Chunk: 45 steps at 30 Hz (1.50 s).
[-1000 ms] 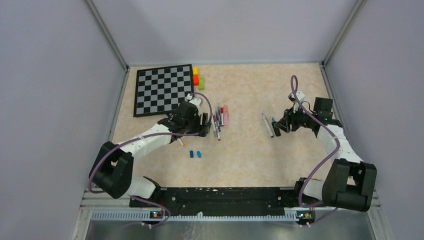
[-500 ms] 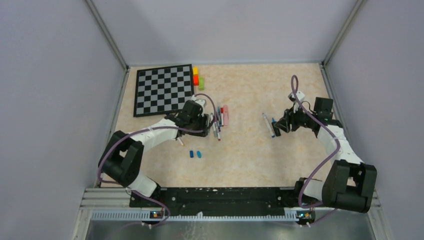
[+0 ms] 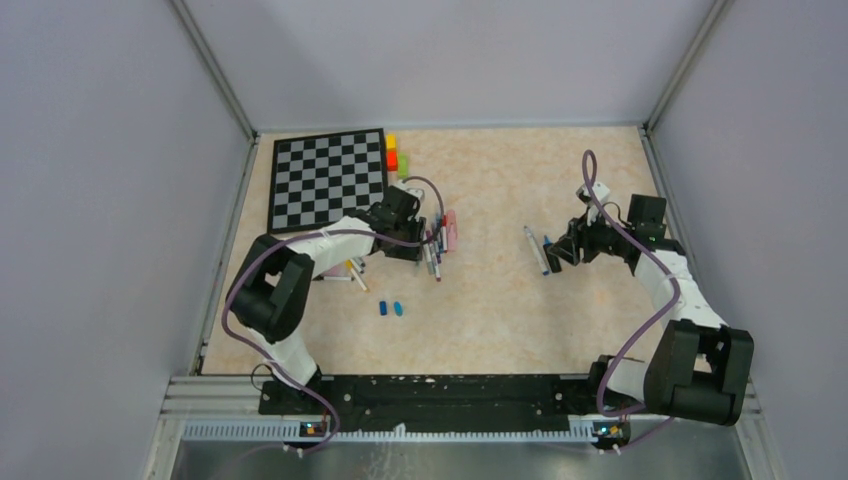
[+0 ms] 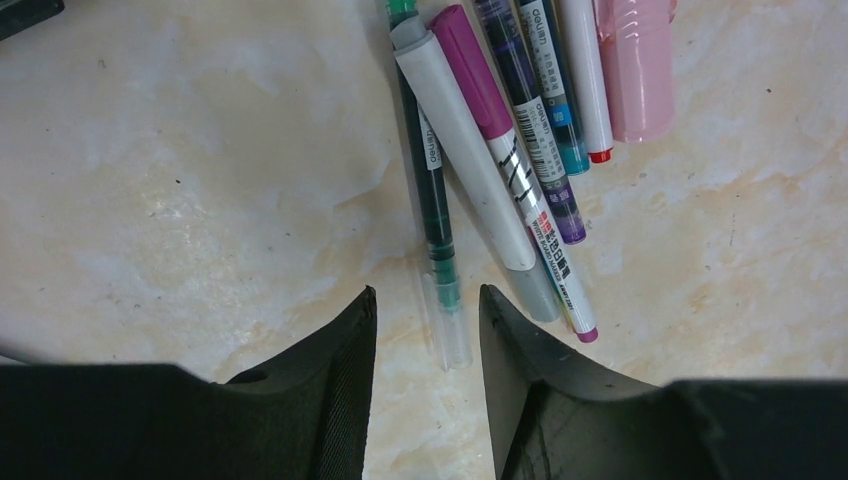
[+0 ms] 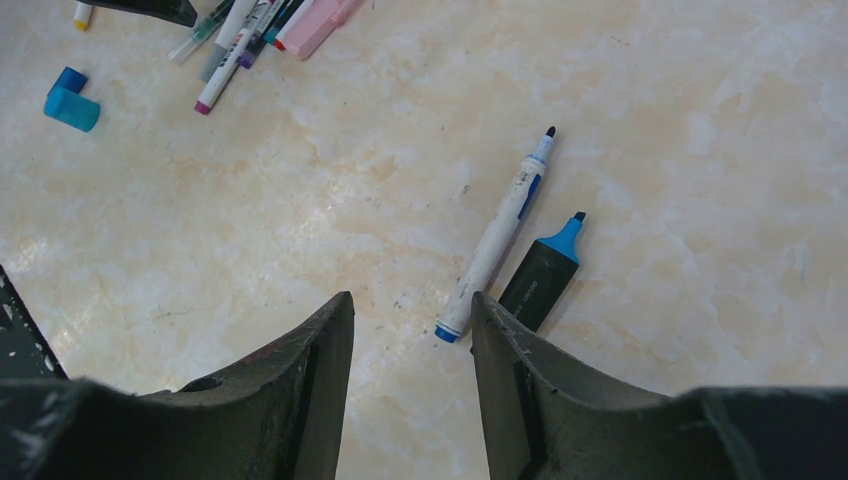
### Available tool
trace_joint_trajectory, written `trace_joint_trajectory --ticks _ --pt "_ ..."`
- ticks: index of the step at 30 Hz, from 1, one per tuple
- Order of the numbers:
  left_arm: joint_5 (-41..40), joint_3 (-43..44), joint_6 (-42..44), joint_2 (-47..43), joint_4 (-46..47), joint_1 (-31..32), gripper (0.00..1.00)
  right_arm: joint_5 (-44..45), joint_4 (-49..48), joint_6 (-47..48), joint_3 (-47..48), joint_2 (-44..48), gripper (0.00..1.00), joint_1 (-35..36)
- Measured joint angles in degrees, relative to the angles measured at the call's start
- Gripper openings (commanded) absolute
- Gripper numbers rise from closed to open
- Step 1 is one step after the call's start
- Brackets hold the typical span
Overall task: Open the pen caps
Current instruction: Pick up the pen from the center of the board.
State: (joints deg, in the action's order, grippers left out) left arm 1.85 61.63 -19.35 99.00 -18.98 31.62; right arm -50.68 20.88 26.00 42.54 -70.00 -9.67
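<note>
A cluster of pens (image 3: 438, 240) lies mid-table. In the left wrist view it holds a green pen with a clear cap (image 4: 432, 210), a grey marker (image 4: 465, 160), a magenta-capped pen (image 4: 505, 150), purple and teal pens, and a pink highlighter (image 4: 637, 70). My left gripper (image 4: 427, 300) is open and empty, and the green pen's clear end lies between its tips; it also shows in the top view (image 3: 420, 245). My right gripper (image 5: 412, 300) is open and empty beside an uncapped white pen (image 5: 497, 235) and a dark highlighter with a bare blue tip (image 5: 543, 278). Two blue caps (image 3: 390, 308) lie loose.
A chessboard (image 3: 325, 180) lies at the back left with yellow, red and green blocks (image 3: 394, 155) beside it. A few more pens (image 3: 345, 270) lie under my left arm. Grey walls close in the table on three sides.
My left arm has lowered its gripper at the pen cluster. The right arm has not moved.
</note>
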Motion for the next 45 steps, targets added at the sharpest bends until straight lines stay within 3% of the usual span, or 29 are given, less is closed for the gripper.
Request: trace_joint_trajectory --ticks 8,45 --pt "0.74 0.52 -0.02 1.92 -2.10 0.02 0.39 0.02 0.00 0.00 0.00 0.00 0.46 0.00" --pt "-1.46 4.66 0.28 5.33 -7.02 1.77 0.41 0.00 0.17 0.87 0.00 0.09 0.46 0.00"
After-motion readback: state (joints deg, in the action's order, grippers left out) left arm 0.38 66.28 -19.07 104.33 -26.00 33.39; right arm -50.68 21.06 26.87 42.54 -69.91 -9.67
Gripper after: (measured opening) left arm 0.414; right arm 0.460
